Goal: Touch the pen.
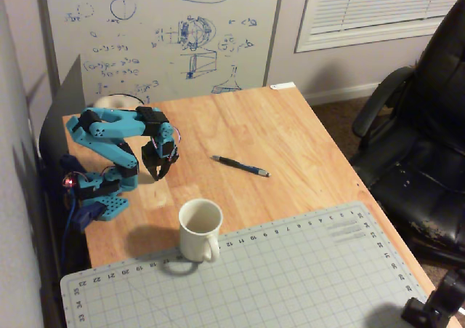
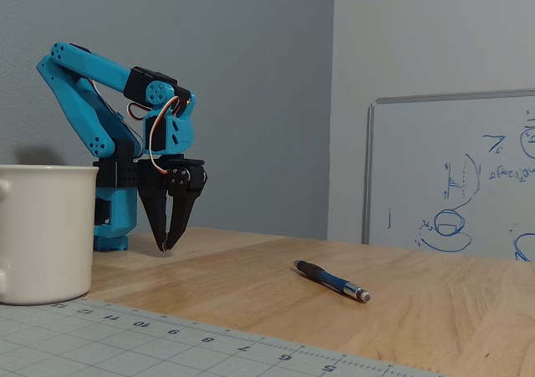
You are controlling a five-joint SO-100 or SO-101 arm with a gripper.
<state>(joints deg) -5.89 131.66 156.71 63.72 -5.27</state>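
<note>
The pen [image 1: 240, 166] is slim and dark blue-black with a small silvery tip. It lies flat on the wooden table, also seen in the fixed view [image 2: 331, 280]. The blue arm is folded at the table's left side. Its black gripper [image 1: 158, 175] points down near the table surface, well left of the pen and apart from it. In the fixed view the gripper [image 2: 167, 246] has its fingertips nearly together and holds nothing.
A white mug [image 1: 200, 229] stands at the front by the grey cutting mat [image 1: 290, 277]. A whiteboard [image 1: 160, 30] leans behind the table. A black office chair [image 1: 421, 146] sits at the right. Bare wood [image 1: 290, 132] surrounds the pen.
</note>
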